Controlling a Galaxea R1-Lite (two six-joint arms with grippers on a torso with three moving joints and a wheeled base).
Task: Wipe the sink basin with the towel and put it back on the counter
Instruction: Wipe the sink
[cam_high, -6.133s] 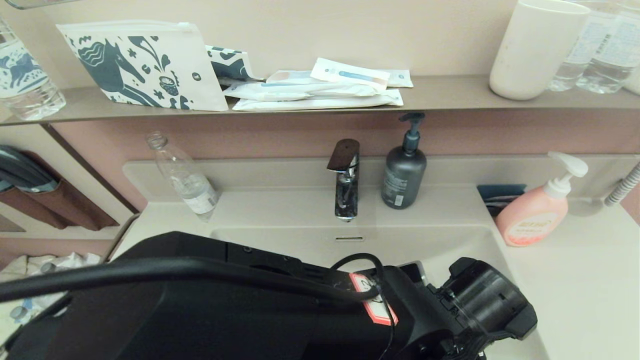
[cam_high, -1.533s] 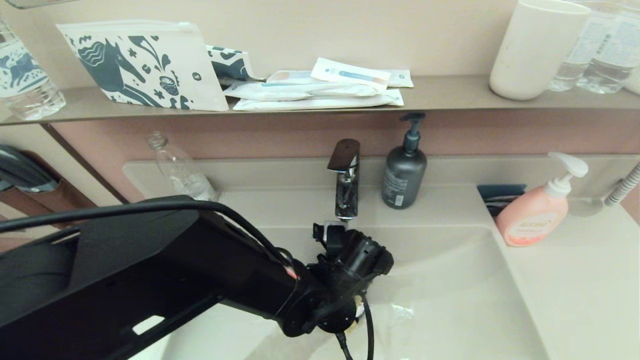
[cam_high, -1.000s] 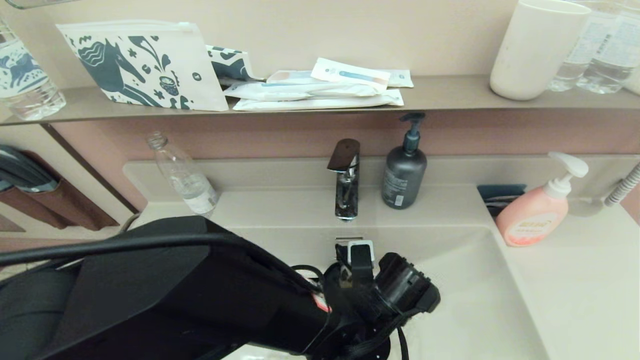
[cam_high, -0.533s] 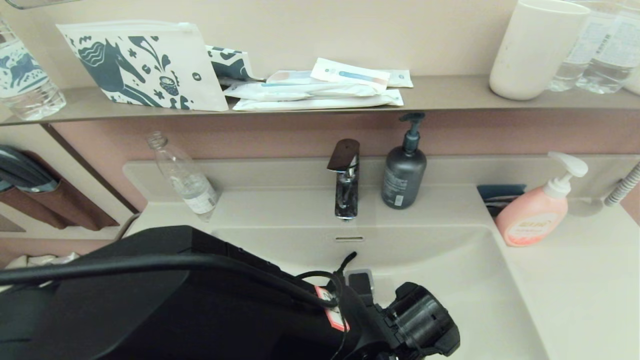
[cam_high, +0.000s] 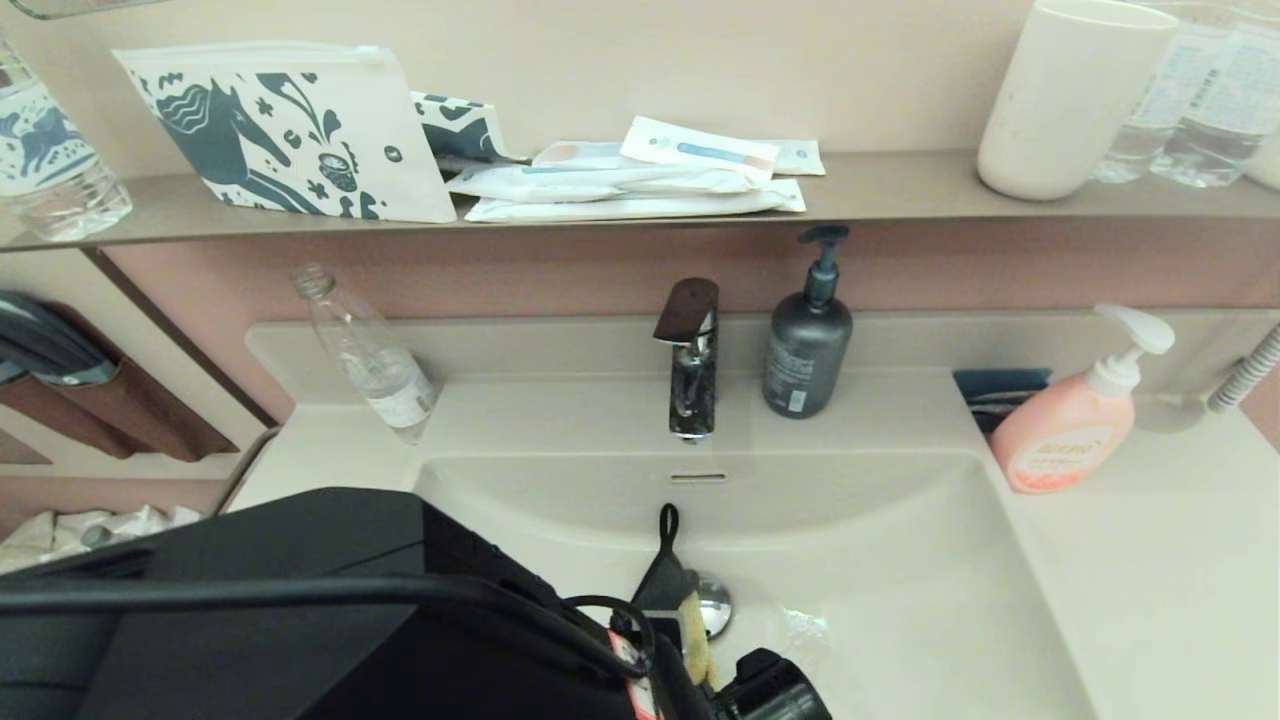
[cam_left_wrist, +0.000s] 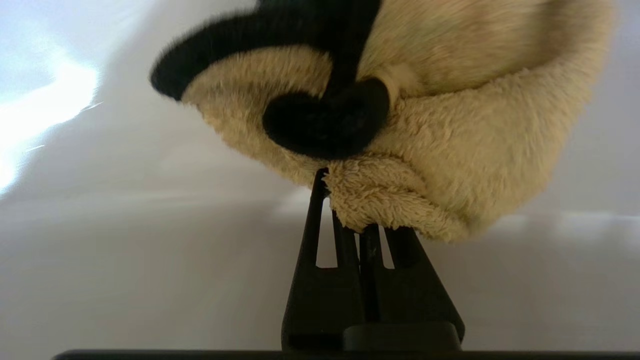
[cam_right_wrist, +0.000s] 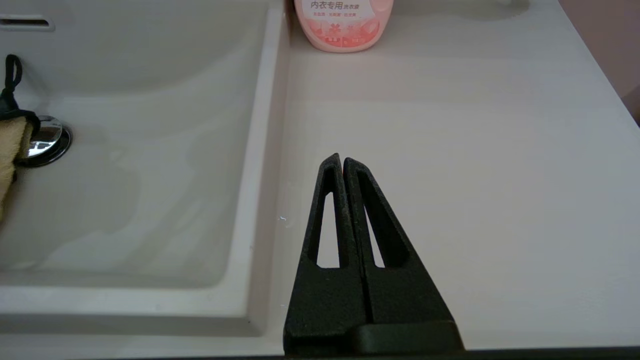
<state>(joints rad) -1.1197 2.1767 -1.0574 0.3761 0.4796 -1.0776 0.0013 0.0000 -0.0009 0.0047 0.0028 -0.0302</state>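
The cream-white sink basin (cam_high: 900, 600) fills the lower middle of the head view, with its chrome drain plug (cam_high: 716, 603) and slot overflow (cam_high: 698, 477). The towel (cam_left_wrist: 450, 125), fluffy yellow with black edging, lies on the basin floor beside the plug. Its black corner and loop (cam_high: 667, 545) point toward the faucet. My left gripper (cam_left_wrist: 350, 210) is shut on a fold of the towel, low in the basin near its front. My right gripper (cam_right_wrist: 342, 160) is shut and empty, hovering over the counter (cam_right_wrist: 475, 175) right of the basin. The right wrist view also shows the towel's edge (cam_right_wrist: 9, 145).
A faucet (cam_high: 690, 370) and a dark pump bottle (cam_high: 808, 340) stand behind the basin. A pink pump bottle (cam_high: 1065, 430) is at the right on the counter, and a clear bottle (cam_high: 370, 360) leans at the back left. My left arm (cam_high: 300, 620) covers the basin's front left.
My left arm has moved down and across in the basin, dragging the towel along. The drain plug and the towel's loop now show.
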